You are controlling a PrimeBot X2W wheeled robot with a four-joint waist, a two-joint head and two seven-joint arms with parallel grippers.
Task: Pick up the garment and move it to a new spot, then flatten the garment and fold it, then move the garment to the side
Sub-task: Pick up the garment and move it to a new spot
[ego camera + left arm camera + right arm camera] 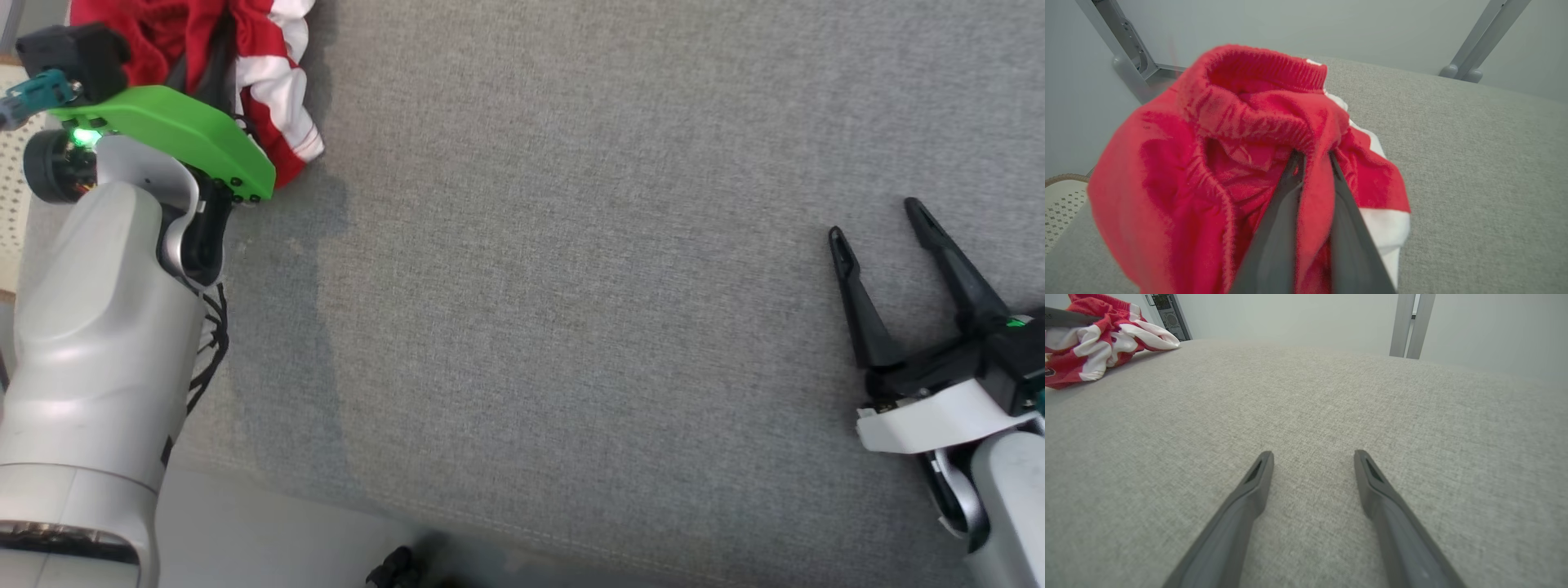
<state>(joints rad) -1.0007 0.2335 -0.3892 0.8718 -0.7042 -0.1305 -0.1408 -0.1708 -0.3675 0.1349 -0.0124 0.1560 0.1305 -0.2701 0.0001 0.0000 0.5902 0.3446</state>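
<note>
The garment (273, 82) is a crumpled red piece with white stripes, bunched at the far left of the grey cushioned surface. In the left wrist view my left gripper (1312, 154) is shut on a fold of the garment (1208, 143) just below its ribbed waistband, with red cloth pinched between the two fingers. In the head view those fingers show beyond the left wrist's green cover (180, 131). My right gripper (875, 220) stands open over bare fabric at the right, well away from the garment (1098, 343). Nothing lies between the right gripper's (1312, 454) fingers.
The grey surface (571, 286) stretches bare between the two arms. Its front edge runs along the bottom, with pale floor and a small dark object (396, 567) below. A white perforated panel (12, 188) sits at far left. Metal frame posts (1131, 45) (1408, 326) stand behind.
</note>
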